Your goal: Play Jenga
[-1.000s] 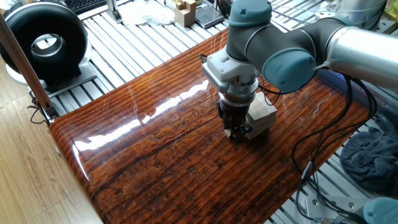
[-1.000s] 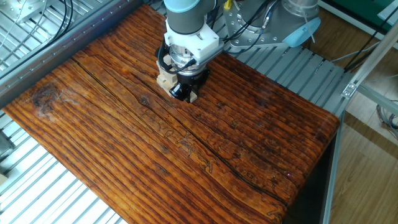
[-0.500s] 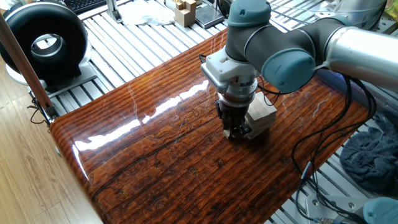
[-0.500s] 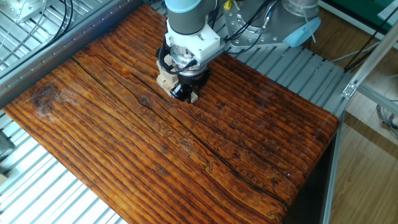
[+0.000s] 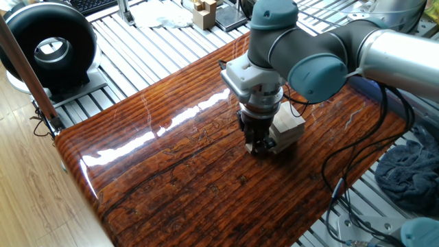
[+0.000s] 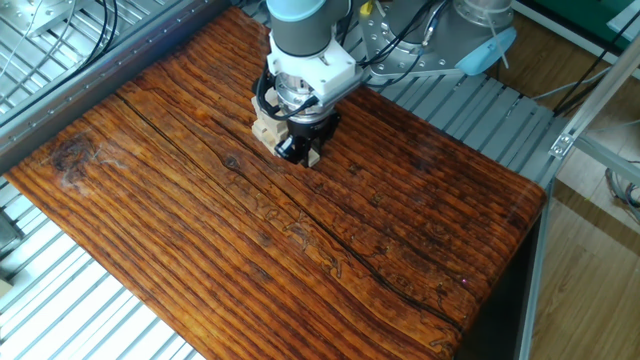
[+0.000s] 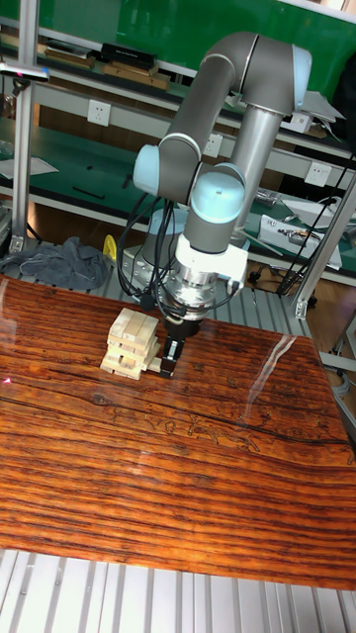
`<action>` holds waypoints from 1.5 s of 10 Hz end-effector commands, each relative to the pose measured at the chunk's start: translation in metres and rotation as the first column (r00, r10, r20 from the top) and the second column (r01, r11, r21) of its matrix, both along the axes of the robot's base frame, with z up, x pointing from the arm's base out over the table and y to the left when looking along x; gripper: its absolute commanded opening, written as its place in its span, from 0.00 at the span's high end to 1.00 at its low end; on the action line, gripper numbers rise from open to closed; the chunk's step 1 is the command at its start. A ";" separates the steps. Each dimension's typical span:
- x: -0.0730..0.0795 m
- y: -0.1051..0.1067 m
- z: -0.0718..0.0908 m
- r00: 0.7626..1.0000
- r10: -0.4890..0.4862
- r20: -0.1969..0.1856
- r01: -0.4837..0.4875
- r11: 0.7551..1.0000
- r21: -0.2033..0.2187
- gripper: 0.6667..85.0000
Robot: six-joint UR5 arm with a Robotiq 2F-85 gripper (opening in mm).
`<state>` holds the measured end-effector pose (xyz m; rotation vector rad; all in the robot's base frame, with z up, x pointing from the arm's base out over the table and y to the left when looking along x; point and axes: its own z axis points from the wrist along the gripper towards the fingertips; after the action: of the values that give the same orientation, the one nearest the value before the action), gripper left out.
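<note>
The Jenga tower (image 7: 131, 343) is a short stack of pale wooden blocks in crosswise layers, standing on the dark wooden table (image 7: 178, 475). It also shows as the tower (image 5: 289, 127) behind the arm and as the tower (image 6: 264, 128) partly hidden by the wrist. My gripper (image 7: 167, 359) points straight down, right beside the tower's lowest layers, fingertips nearly on the tabletop. The same gripper (image 5: 260, 145) (image 6: 300, 153) sits tight against the stack. A pale block end at the tower's base reaches toward the fingers. Whether the fingers hold it is not visible.
A black round fan (image 5: 48, 46) stands off the table's far left corner. Small wooden blocks (image 5: 204, 12) and papers lie on the slatted bench beyond. A grey cloth (image 5: 410, 171) and cables hang off the right side. Metal frame posts (image 7: 25, 119) stand behind.
The gripper has edged very slightly sideways beside the tower. The tower itself looks unchanged.
</note>
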<state>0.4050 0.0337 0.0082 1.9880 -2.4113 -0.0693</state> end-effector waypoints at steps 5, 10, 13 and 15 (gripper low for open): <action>0.002 0.006 0.001 1.000 -0.014 0.001 0.014 1.000 0.013 0.64; 0.002 0.010 0.001 1.000 -0.020 0.000 0.020 1.000 0.015 0.64; 0.004 0.013 0.002 1.000 -0.023 0.000 0.023 1.000 0.016 0.64; 0.004 0.014 0.003 1.000 -0.023 -0.001 0.023 1.000 0.016 0.64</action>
<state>0.4075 0.0440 0.0089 1.9716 -2.4268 -0.0771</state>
